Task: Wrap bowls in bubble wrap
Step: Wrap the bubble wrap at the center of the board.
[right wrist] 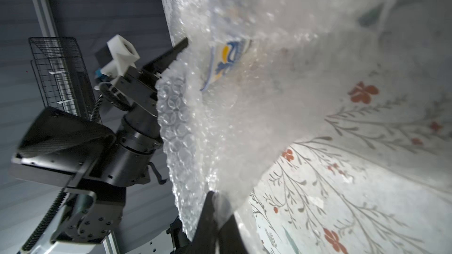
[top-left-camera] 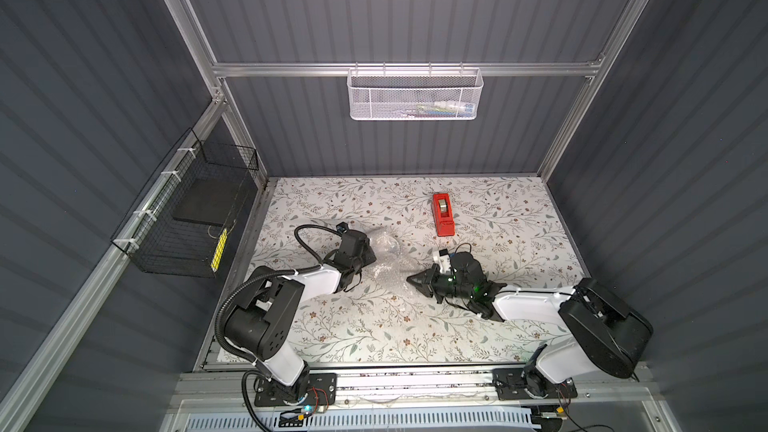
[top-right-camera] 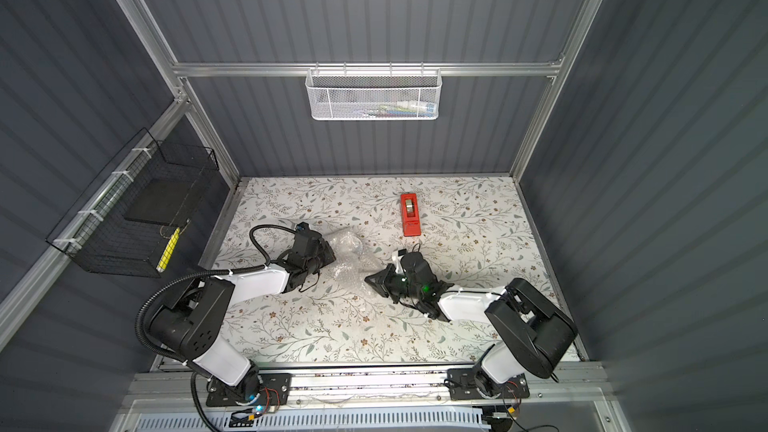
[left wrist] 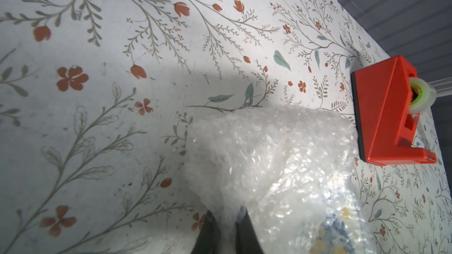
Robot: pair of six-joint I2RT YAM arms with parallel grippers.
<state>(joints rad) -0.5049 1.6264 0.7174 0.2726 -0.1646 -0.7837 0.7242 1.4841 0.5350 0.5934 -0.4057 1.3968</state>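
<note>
I am mid-fold. The bubble wrap point(top-left-camera: 384, 259) lies bunched on the bench point(top-left-camera: 374, 326) near the red tape dispenser point(top-left-camera: 443, 214), on the side of it toward my bases. The bowl point(right wrist: 227, 62) sits inside it, its blue and yellow showing through the plastic. My left jaws are clamped on one side of the wrap, and my right jaws are pinched together on the opposite edge. Next, I judge, that edge must be drawn across the bowl without spilling it out, and then taped.

The tabletop point(left wrist: 97, 94) was white with grey-green twigs and rusty-red flowers, tape dispenser point(left wrist: 389, 113) bright red, bubble wrap point(left wrist: 269, 157) shiny whitish-clear, bowl point(right wrist: 227, 62) blue and yellow on white.
</note>
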